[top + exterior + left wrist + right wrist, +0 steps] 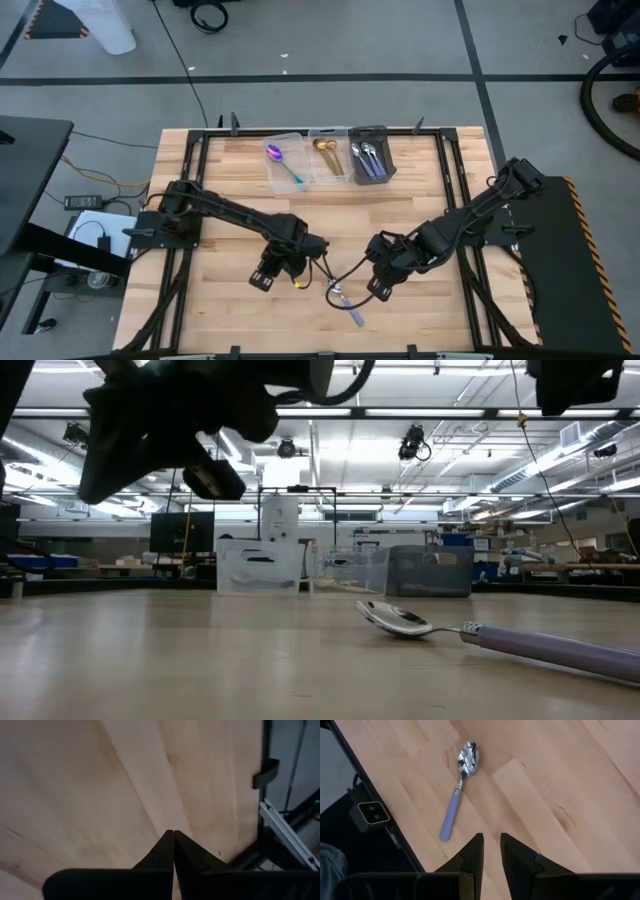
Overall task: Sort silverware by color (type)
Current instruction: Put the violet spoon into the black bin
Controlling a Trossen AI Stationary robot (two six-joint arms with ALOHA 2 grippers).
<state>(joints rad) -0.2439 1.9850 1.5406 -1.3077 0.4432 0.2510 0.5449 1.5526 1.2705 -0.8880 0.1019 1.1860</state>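
A spoon [460, 785] with a shiny silver bowl and a lavender handle lies flat on the wooden table near its front edge; it also shows in the high view [345, 300] and the low view [470, 632]. My right gripper [491, 840] hovers just right of it [378, 288], open by a narrow gap with nothing between the fingers. My left gripper [173, 834] is shut and holds nothing, hanging over bare wood left of the spoon [268, 276]. More silverware lies in the three bins at the far edge.
At the far edge stand a clear bin [285, 163] with a purple spoon, a clear bin [327, 155] with gold pieces and a dark grey bin [370, 155] with silver pieces. A small yellow spot [298, 282] shows beside my left gripper. The black table frame [375, 815] runs close by.
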